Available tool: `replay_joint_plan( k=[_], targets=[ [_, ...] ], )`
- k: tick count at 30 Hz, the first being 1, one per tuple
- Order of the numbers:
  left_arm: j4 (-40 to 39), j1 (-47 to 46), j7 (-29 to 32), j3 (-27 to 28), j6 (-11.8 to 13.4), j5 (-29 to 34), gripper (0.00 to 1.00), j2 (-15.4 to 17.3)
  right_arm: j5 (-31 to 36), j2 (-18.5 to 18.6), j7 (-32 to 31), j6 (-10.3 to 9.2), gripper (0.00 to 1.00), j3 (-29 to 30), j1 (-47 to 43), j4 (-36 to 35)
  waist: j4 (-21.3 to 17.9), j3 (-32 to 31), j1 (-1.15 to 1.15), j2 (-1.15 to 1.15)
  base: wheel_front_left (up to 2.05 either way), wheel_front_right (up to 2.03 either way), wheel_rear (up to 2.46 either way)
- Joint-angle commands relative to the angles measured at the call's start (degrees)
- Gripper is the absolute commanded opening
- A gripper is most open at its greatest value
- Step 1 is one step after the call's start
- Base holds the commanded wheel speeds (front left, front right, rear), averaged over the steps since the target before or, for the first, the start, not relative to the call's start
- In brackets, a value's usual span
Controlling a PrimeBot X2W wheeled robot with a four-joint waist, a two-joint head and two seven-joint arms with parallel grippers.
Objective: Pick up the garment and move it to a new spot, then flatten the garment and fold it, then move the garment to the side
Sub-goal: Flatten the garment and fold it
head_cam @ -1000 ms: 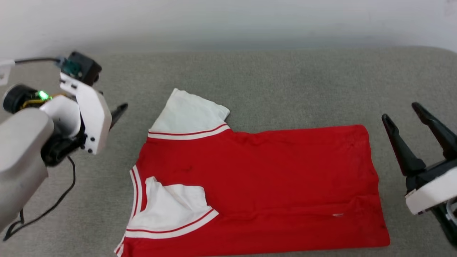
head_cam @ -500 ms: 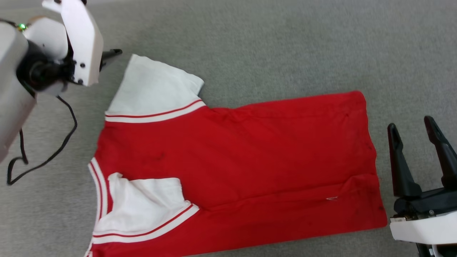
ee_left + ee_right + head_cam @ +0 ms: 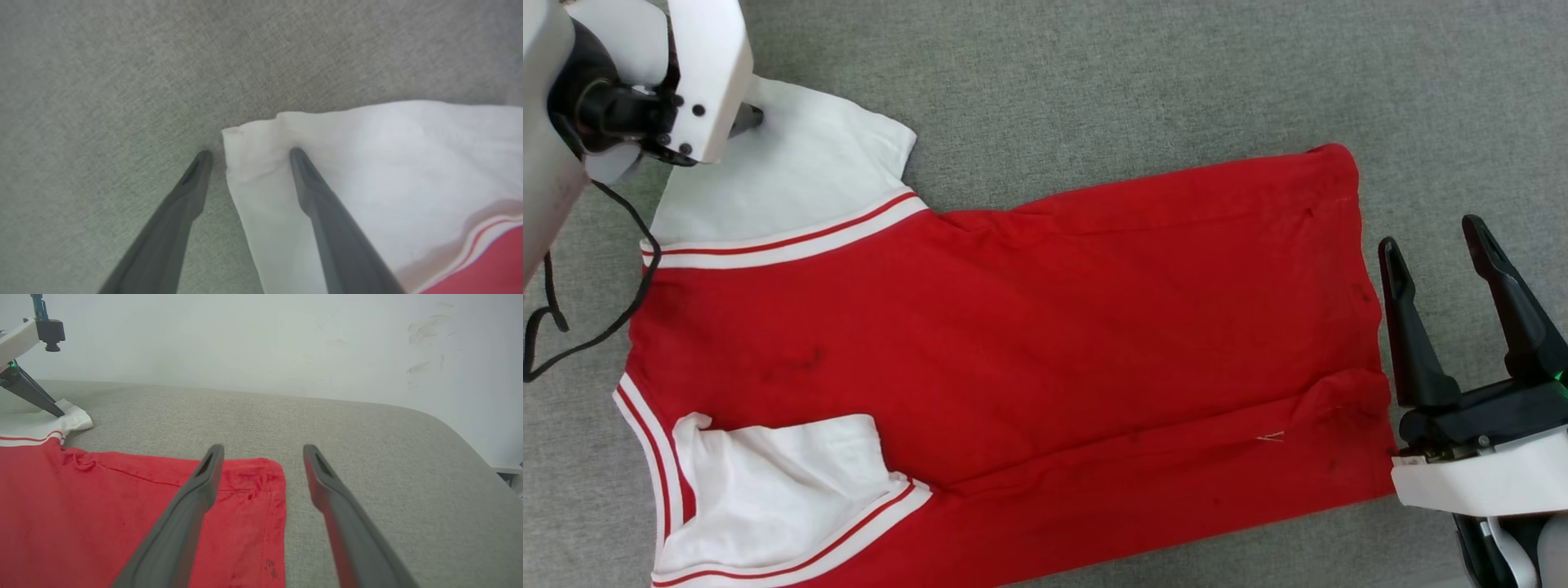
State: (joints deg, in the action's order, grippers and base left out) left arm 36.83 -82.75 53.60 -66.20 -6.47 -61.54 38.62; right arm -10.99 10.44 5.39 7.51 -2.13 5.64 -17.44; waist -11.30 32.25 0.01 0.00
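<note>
Straddling a corner of the white sleeve [image 3: 367, 163] with jaws wide, the left tool [image 3: 249, 153] looks set to pinch it for folding, while the right tool [image 3: 1431, 234], equally wide and empty, hovers just beside the garment [image 3: 1029, 327] spread on the bench [image 3: 1094, 82].

The garment [image 3: 1013, 327] runs off the head view's bottom edge.

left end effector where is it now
The left end effector is at the head view's upper left, open, straddling a white sleeve corner of the red jersey.
</note>
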Motion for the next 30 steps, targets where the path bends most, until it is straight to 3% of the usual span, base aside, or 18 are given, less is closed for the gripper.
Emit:
replay_joint_plan(
  k=[1,2,3,4,11,15,21,26,30],
  targets=[
    [0.3,1.8,0.4,-1.4,-0.3,0.2,1.00,-0.3,-0.2,0.6,0.5,-0.05,1.00,-0.1,1.0,0.6,-0.3,0.4,-0.01,0.00,0.00,0.00,0.00],
    [0.3,2.2,0.5,-1.8,-0.5,0.0,0.99,-0.2,-0.2,0.9,0.6,-0.05,1.00,-0.1,1.3,0.9,-0.4,0.3,-0.01,0.00,0.00,0.00,0.00],
    [0.2,2.5,0.6,-2.0,-0.5,-0.2,0.15,-0.1,-0.3,1.1,0.6,-0.05,1.00,-0.2,1.6,1.2,-0.4,0.2,-0.01,0.00,0.00,0.00,0.00],
    [0.0,2.7,0.5,-2.1,-0.7,-0.5,0.00,0.0,-0.3,1.3,0.6,-0.05,1.00,-0.2,1.9,1.3,-0.4,0.2,-0.01,0.00,0.00,0.00,0.00],
    [-1.0,1.9,-3.2,-2.3,-0.9,-0.1,0.00,0.1,0.3,4.8,-1.1,-0.05,1.00,1.2,5.9,1.0,0.5,-2.3,-0.01,0.00,0.00,0.00,0.00],
    [-2.6,1.7,-5.2,-3.2,-0.9,0.3,0.00,-0.4,-0.5,10.4,-6.4,-0.05,1.00,0.3,10.7,0.0,1.5,-4.5,-0.01,0.00,0.00,0.00,0.00],
    [-6.0,2.4,-7.2,-4.3,-0.9,-0.6,0.00,-0.9,-5.6,21.0,-21.5,-0.07,1.00,-5.5,18.5,3.0,3.8,-6.5,-0.01,0.00,0.00,0.00,0.00],
    [-8.9,2.6,-8.6,-5.3,-0.9,-0.6,0.00,-1.6,-15.6,31.3,-39.7,-0.06,1.00,-15.5,26.3,7.1,5.9,-7.4,-0.01,0.00,0.00,0.00,0.00],
    [-10.5,2.6,-9.9,-5.8,-0.9,-0.9,0.00,-1.8,-22.9,37.3,-51.8,-0.06,1.00,-23.8,32.5,10.1,7.6,-7.5,-0.01,0.00,0.00,0.00,0.00]
  ],
)
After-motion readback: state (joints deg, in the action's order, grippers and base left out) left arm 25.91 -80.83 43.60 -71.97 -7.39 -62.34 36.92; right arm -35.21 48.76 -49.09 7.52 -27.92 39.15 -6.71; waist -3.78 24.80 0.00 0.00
